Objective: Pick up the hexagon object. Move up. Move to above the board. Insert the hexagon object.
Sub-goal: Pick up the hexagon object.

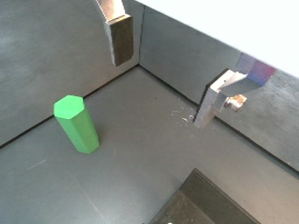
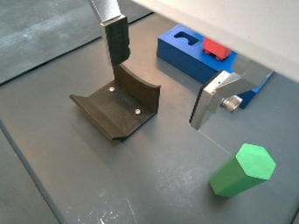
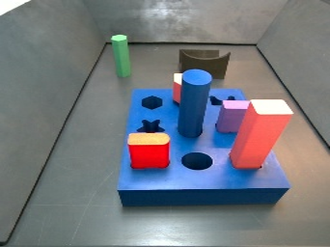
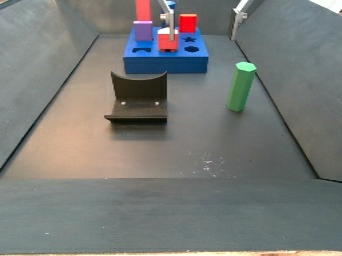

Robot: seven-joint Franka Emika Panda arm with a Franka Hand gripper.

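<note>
Tool [image 2: 158, 74]: fingers [image 2: 114, 39] spread apart, nothing between them, hanging above the bench [image 4: 201, 150] clear of every piece. In both wrist views the two silver plates with dark pads show well separated [image 1: 163, 74].

Hexagon object [image 4: 242, 87]: green peg, standing upright on the bench floor, free of the tool. In a side view it sits at the right, close to the right wall and nearer than the board [image 4: 167, 63]; in a side view from the opposite end [image 3: 122, 55] it stands at the far left corner region, well apart from the board [image 3: 194, 183]. Also seen upright in both wrist views [image 1: 77, 124] [image 2: 243, 171].

Board: blue, flat. Carries a blue cylinder [image 3: 195, 102], a tall red block [image 3: 261, 134], a short red block [image 3: 149, 150] and a purple piece [image 3: 233, 116]. Open holes visible in its top face: hexagon [image 3: 152, 100], star [image 3: 150, 125], circle [image 3: 196, 161].

Dark curved block [image 4: 139, 97] lies on the bench between the board and the near edge, left of the hexagon object and apart from it.
</note>
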